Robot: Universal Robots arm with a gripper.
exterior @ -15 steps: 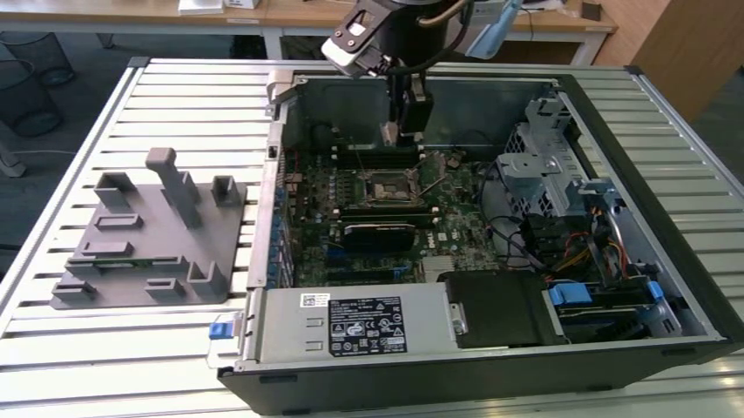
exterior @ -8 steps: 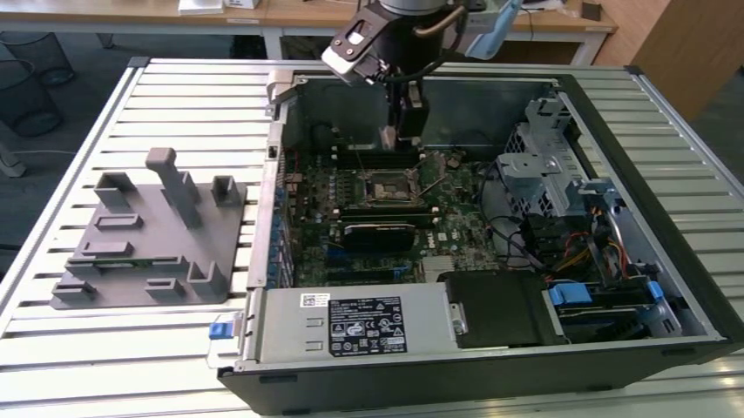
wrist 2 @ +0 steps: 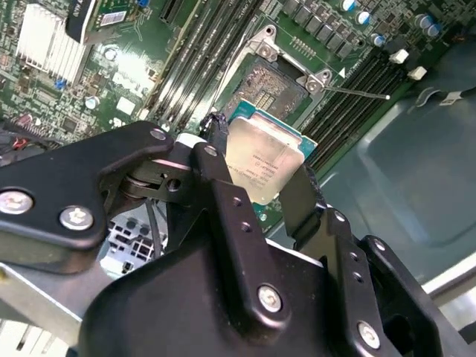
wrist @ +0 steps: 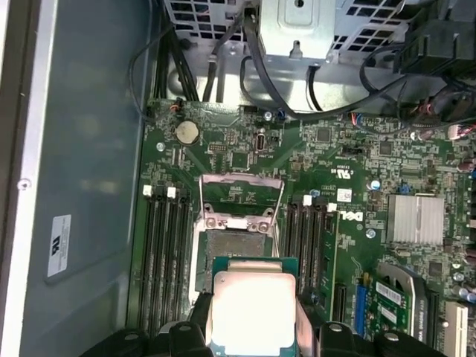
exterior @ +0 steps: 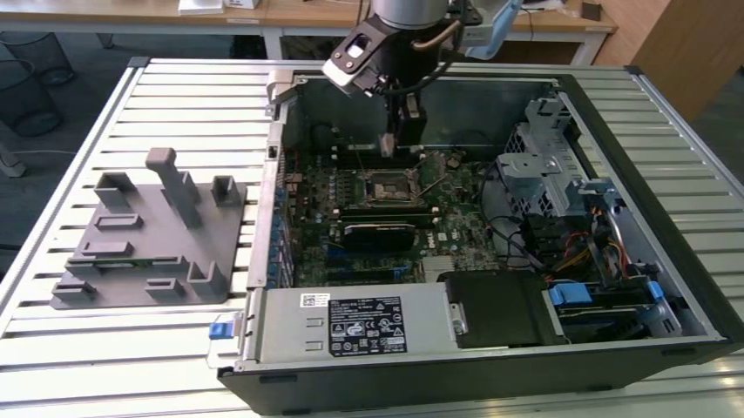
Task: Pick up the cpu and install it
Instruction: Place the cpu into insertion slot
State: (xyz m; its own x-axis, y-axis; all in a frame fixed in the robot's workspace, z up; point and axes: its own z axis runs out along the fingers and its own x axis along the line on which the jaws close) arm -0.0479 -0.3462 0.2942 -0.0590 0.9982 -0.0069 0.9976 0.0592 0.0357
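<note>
Gripping the cpu (wrist 2: 264, 160) (wrist: 251, 316) by two opposite edges, with the black fingers (wrist 2: 223, 178) closed firmly against its thin dark rim and its pale metal top turned toward both wrist cameras. Holding it above the socket (wrist: 234, 249), not seated in it. Seen in the first wrist view overlapping the socket's near edge rather than sitting square over its middle.

In the exterior view, hanging with the gripper (exterior: 389, 144) directly over the socket, with a clear gap down to it.

Socket standing open: bare contact field exposed, metal load plate (wrist: 242, 195) swung back at the socket's far edge, thin lever (wrist 2: 357, 94) sticking out just beside the socket.

Flanking the socket on two sides, rows of dark memory slots (wrist: 163, 245). Beyond the load plate, farther from the socket, a round coin battery (wrist: 186, 132). Well apart from the socket, on the same green motherboard (wrist: 349, 149), a ribbed silver heatsink (wrist: 416, 219).

Around socket and board, the open computer case (exterior: 465, 383), lying on the slatted table (exterior: 117, 348). Outside the case, well away from the socket toward the exterior view's left, a grey tray (exterior: 152, 235) with upright posts.
</note>
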